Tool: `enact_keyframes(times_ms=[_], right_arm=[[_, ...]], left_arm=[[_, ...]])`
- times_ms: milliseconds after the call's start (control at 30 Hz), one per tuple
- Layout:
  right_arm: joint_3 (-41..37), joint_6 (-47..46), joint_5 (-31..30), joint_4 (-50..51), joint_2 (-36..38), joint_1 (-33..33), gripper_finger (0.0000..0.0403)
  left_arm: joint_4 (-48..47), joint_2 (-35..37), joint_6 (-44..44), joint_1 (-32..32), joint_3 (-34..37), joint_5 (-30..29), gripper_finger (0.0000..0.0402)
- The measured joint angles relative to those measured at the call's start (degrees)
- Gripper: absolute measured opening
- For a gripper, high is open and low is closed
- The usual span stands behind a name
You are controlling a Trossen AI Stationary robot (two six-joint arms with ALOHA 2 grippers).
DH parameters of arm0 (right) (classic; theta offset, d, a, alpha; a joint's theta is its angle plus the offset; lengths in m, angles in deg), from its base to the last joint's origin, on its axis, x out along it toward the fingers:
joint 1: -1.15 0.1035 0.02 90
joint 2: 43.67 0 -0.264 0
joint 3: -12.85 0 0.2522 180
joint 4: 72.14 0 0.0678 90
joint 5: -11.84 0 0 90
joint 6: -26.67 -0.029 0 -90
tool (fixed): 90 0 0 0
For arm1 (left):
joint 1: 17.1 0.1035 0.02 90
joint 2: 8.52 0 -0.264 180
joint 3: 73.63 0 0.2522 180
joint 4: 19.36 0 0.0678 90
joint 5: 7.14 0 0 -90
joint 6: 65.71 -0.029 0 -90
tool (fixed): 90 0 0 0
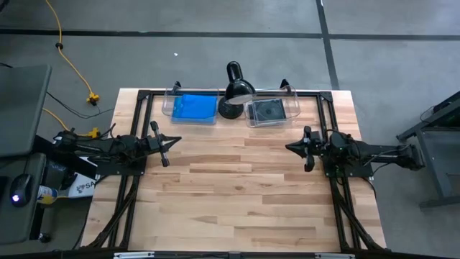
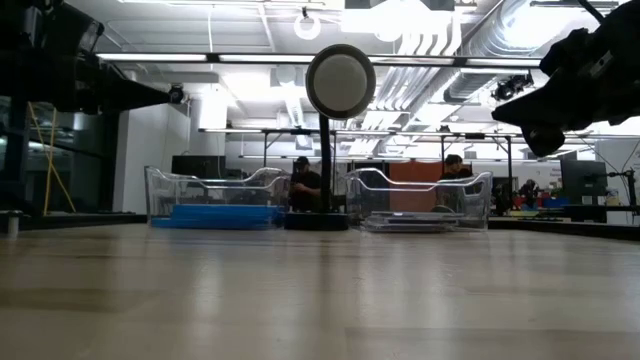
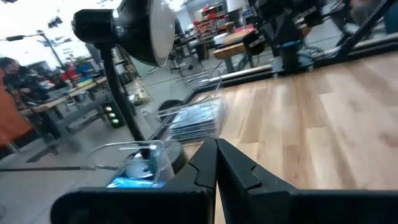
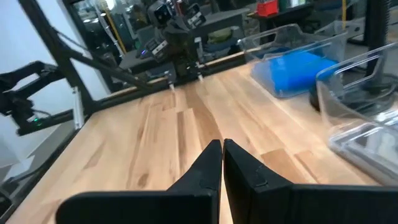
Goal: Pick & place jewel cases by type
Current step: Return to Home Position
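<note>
No legible text, brand, number or sign in any view. Off tabletop (image 1: 237,194) left edge, white label (image 1: 81,187): print too small to read.

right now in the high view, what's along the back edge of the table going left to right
left bin with blue cases → lamp → right bin with dark cases
</note>
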Motion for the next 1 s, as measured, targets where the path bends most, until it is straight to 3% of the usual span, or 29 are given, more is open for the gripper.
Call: enact_keyframes(times_ms=[267, 367, 1000], right_arm=[[0.00, 0.12, 1.86, -0.11, -0.19, 0.02, 0.0000], [0.00, 0.12, 1.79, -0.13, -0.19, 0.02, 0.0000], [-0.02, 0.12, 1.85, -0.35, -0.19, 0.02, 0.0000]], left_arm=[[-0.87, 0.00, 1.44, 0.00, 0.00, 15.87, 0.0001], [-1.06, 0.00, 1.46, 0.00, 0.00, 19.05, 0.0001], [-2.20, 0.00, -3.31, 0.00, -0.02, 20.77, 0.0001]])
